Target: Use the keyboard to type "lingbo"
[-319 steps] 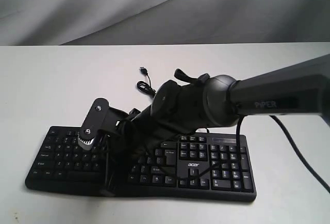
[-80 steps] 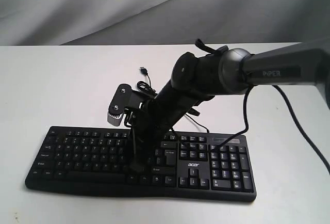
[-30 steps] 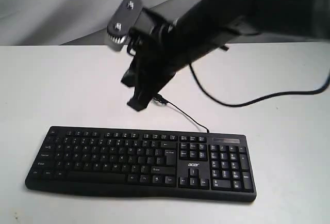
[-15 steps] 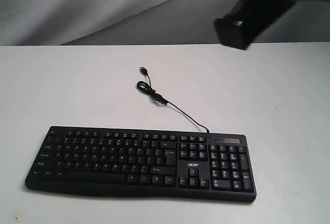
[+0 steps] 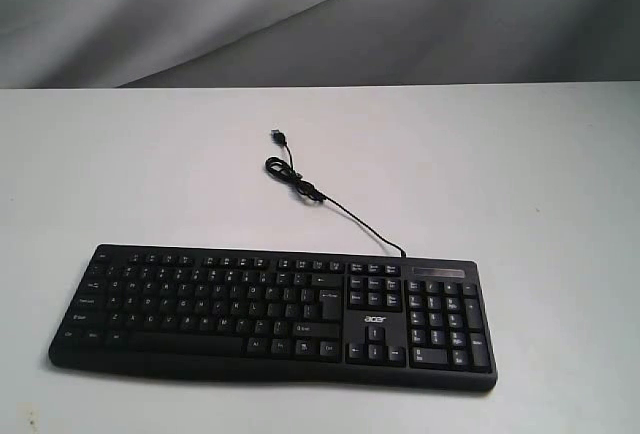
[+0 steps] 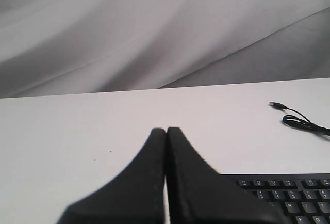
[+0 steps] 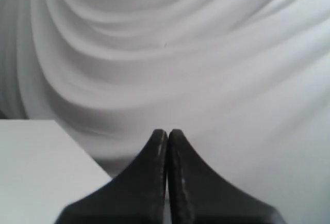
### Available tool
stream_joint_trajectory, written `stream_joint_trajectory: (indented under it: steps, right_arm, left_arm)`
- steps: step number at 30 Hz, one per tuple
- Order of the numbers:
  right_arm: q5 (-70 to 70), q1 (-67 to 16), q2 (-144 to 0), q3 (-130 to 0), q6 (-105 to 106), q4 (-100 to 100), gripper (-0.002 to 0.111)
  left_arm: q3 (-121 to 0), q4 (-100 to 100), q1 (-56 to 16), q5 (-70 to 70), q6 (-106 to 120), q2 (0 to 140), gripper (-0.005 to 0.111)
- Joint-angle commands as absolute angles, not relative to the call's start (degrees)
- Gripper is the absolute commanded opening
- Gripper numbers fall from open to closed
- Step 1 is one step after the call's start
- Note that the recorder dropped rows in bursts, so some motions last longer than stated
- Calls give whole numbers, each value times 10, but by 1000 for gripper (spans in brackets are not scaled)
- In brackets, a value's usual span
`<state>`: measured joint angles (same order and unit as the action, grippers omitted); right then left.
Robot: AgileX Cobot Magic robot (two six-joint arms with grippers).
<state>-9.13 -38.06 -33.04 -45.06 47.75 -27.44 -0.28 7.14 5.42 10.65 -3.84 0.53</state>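
The black keyboard (image 5: 275,314) with white legends and an acer logo lies near the front of the white table, number pad to the right. Its thin USB cable (image 5: 310,192) curls away behind it. No arm shows in the exterior view. In the left wrist view my left gripper (image 6: 166,129) is shut with nothing in it, and a corner of the keyboard (image 6: 289,195) shows beside its fingers. In the right wrist view my right gripper (image 7: 167,131) is shut and empty, pointing at the grey cloth, off the keyboard.
A grey draped cloth (image 5: 320,14) hangs behind the white table (image 5: 520,164). The cable's plug (image 6: 277,105) lies loose on the table behind the keyboard. A table corner (image 7: 36,167) shows in the right wrist view.
The right arm, which was pressing keys near the middle of the keyboard, has lifted up and swung away to the right, out of the exterior view. The keyboard has stayed in place.
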Motion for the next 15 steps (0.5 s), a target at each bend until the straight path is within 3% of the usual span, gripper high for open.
stream_joint_trajectory:
  steps: [1,7,10,15]
  right_arm:
    - [-78,-378,-265,-447,455,-263,0]
    - [-58,-365,-190,-382,322,-255,0]
    - [-11,-290,-158,-307,186,-262,0]
    - [-44,-147,-94,-258,184,-235,0]
  left_arm:
    - [0,72,51,103,-40,8,1]
    - [0,72,51,103,-40,11,1]
    - [0,72,51,104,-40,22,1]
    - [0,72,51,104,-40,22,1]
